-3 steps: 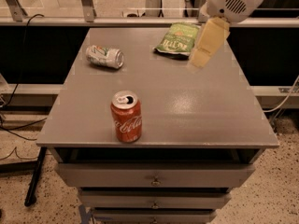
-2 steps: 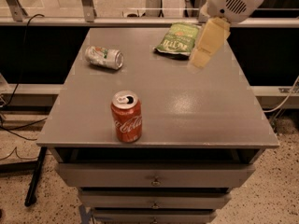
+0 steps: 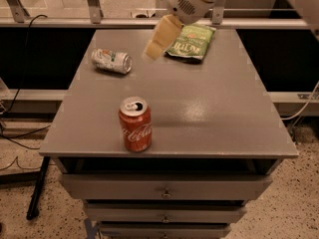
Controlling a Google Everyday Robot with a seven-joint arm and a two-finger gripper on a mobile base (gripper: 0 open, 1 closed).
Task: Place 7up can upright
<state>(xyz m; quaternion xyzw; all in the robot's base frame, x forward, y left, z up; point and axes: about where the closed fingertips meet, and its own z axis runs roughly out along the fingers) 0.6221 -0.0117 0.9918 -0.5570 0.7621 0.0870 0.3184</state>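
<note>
The 7up can (image 3: 111,60), silver-white with green markings, lies on its side at the back left of the grey table (image 3: 219,113). My gripper (image 3: 160,37) hangs from the white arm above the back middle of the table, to the right of the can and apart from it. It holds nothing that I can see.
A red Coca-Cola can (image 3: 135,124) stands upright near the table's front left edge. A green chip bag (image 3: 191,42) lies at the back, just right of the gripper. Drawers sit under the tabletop. A railing runs behind the table.
The gripper has moved left, from right of the chip bag to its left side, nearer the lying can. The cans and bag have not moved on the table.
</note>
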